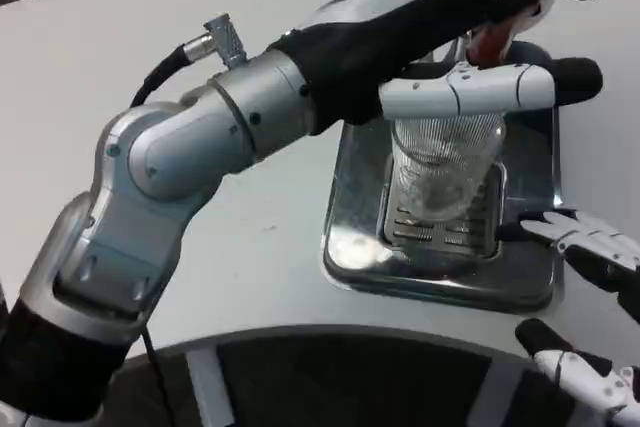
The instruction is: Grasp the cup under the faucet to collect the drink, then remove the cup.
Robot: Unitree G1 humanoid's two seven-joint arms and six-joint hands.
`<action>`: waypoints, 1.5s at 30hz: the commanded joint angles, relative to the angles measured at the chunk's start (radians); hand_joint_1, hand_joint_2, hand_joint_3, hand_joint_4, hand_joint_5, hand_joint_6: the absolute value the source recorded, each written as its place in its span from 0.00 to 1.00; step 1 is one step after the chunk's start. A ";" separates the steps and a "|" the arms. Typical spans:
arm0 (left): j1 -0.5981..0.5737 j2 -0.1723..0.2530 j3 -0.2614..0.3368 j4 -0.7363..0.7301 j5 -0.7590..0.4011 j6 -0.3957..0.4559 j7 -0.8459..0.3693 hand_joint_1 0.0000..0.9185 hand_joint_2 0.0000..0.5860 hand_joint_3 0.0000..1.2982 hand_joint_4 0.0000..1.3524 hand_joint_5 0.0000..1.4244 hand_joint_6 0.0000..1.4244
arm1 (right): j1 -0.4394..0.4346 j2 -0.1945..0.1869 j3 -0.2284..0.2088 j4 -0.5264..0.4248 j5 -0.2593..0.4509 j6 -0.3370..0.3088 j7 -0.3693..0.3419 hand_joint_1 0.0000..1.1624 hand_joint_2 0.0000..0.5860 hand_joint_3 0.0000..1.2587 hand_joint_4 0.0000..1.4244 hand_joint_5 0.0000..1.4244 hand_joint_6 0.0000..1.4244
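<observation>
My left hand (470,37) reaches across the table from the left side, its fingers (470,90) open around the faucet, above the cup (445,175). One white and black finger runs across above the cup, and another lies higher, above the cup's mouth, so the faucet sits between them but I am not gripping the cup. The cup is clear plastic with ribbed walls, standing upright on the slotted grate of the metal drip tray (355,237). Between my fingers, above the cup, a red part of the faucet (488,44) shows; most of it is hidden by my hand. My silver left forearm (230,122) stretches back toward the lower left. My right hand (590,297) waits at the right edge, near the tray's front right corner, fingers spread and holding nothing, apart from the cup. The tray rests on the white table (150,27).
</observation>
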 commanded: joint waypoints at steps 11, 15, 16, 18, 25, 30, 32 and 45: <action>-0.022 0.012 -0.047 0.051 0.047 -0.054 -0.057 0.00 0.12 0.11 0.02 0.05 0.09 | -0.065 0.092 0.109 -0.085 0.089 0.269 -0.008 0.41 0.66 0.06 0.03 0.05 0.14; -0.024 0.012 -0.046 0.058 0.047 -0.066 -0.059 0.00 0.12 0.11 0.02 0.05 0.09 | -0.089 0.109 0.131 -0.089 0.080 0.306 -0.019 0.43 0.64 0.04 0.03 0.05 0.14; -0.025 0.013 -0.047 0.060 0.049 -0.070 -0.061 0.00 0.12 0.11 0.02 0.05 0.09 | -0.097 0.112 0.137 -0.088 0.077 0.316 -0.023 0.44 0.63 0.03 0.02 0.05 0.14; -0.026 0.015 -0.048 0.061 0.052 -0.076 -0.063 0.00 0.12 0.11 0.02 0.05 0.09 | -0.109 0.115 0.146 -0.088 0.074 0.333 -0.028 0.45 0.63 0.02 0.02 0.05 0.14; -0.027 0.020 -0.051 0.062 0.059 -0.095 -0.074 0.00 0.13 0.11 0.02 0.05 0.09 | -0.141 0.133 0.178 -0.087 0.056 0.373 -0.047 0.46 0.61 0.02 0.01 0.04 0.14; -0.032 0.025 -0.052 0.063 0.062 -0.106 -0.084 0.00 0.13 0.11 0.02 0.05 0.09 | -0.159 0.165 0.226 -0.079 0.015 0.375 -0.093 0.51 0.56 0.00 0.00 0.03 0.13; -0.033 0.027 -0.050 0.062 0.061 -0.107 -0.086 0.00 0.13 0.11 0.02 0.04 0.09 | -0.163 0.174 0.239 -0.072 0.002 0.370 -0.105 0.53 0.54 0.00 0.00 0.03 0.12; -0.033 0.041 -0.047 0.058 0.058 -0.117 -0.098 0.00 0.13 0.11 0.03 0.04 0.09 | -0.234 0.246 0.349 0.025 -0.071 0.361 -0.199 0.61 0.46 0.00 0.00 0.00 0.10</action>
